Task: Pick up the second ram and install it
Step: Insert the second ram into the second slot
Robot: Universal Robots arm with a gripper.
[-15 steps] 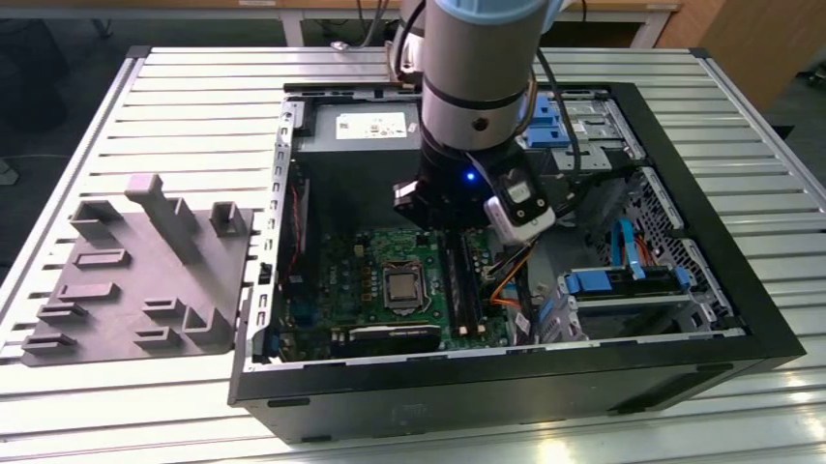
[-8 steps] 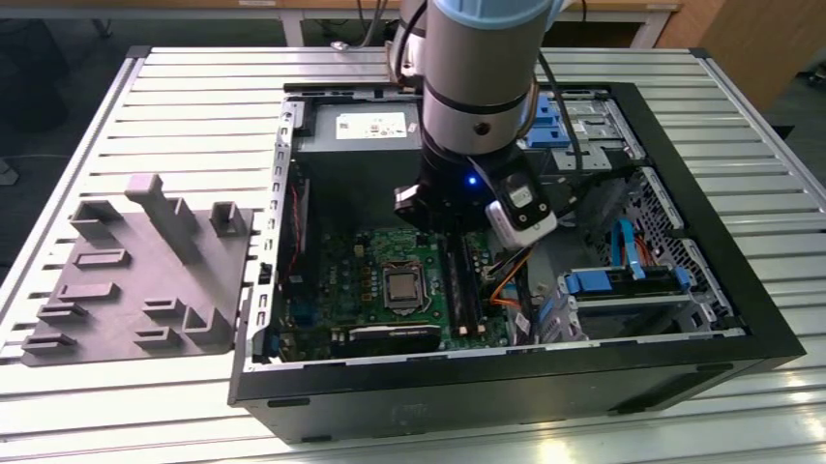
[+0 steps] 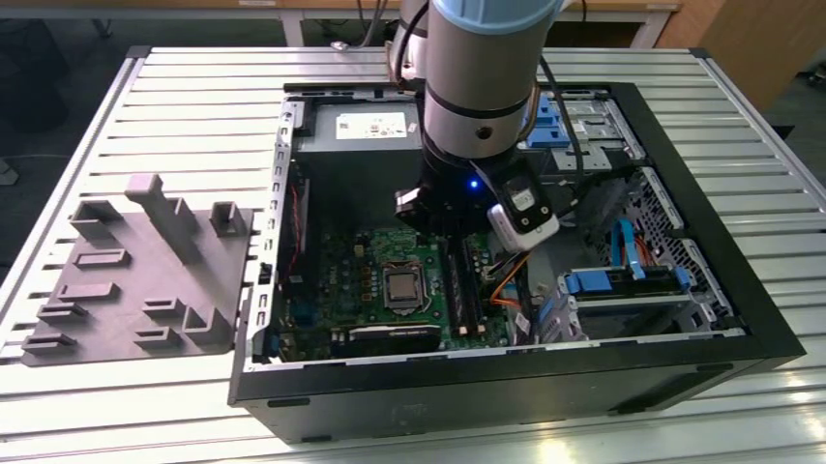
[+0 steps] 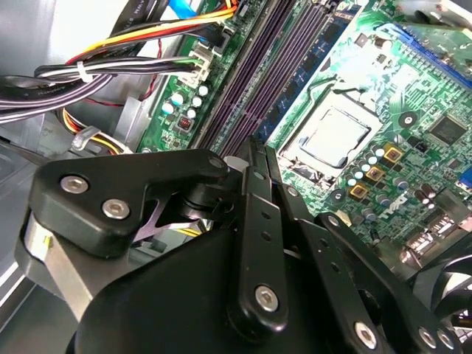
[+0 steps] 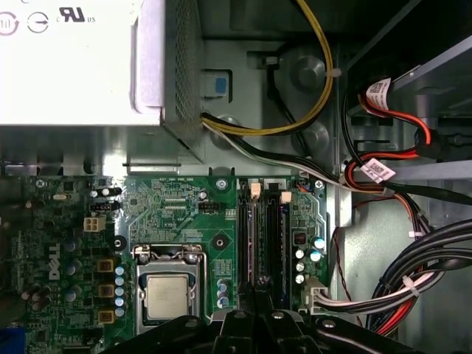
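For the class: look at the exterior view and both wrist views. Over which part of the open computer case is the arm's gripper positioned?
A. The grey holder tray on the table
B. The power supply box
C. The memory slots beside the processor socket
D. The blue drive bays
C: in both wrist views the gripper sits directly above the memory slots, next to the processor socket on the motherboard.

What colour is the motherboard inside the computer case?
Green, clearest in the first wrist view: motherboard.
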